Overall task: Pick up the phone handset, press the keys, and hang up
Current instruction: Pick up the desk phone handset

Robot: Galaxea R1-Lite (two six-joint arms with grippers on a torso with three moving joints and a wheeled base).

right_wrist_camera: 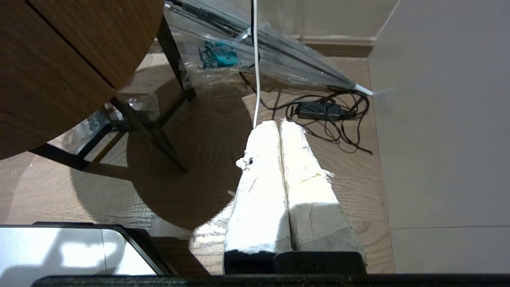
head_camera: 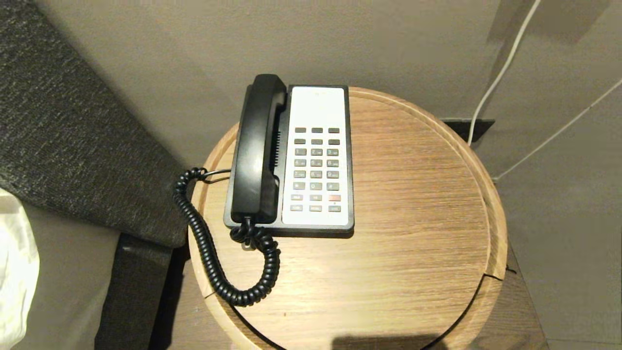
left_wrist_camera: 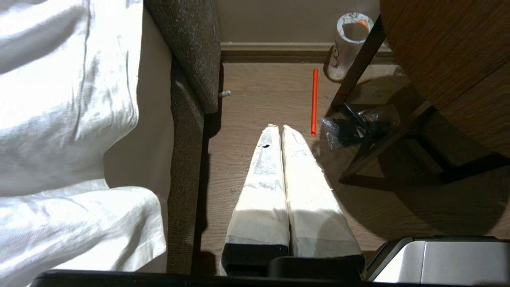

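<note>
Head view: we find the phone handset (head_camera: 257,150) cradled on the phone base (head_camera: 318,160), on a round wooden side table (head_camera: 413,218) against a beige wall.

Left wrist view: left gripper (left_wrist_camera: 282,128) closed, empty, above wood floor beside the bed.

Right wrist view: right gripper (right_wrist_camera: 280,123) closed, empty, over floor near a power adapter (right_wrist_camera: 320,110).

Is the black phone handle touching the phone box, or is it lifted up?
Touching. In the head view the phone handset lies flat in its cradle on the left side of the phone base, with no gap under it. No robot fingers are near it.

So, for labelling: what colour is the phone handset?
Glossy black phone handset, clearest in the head view.
</note>
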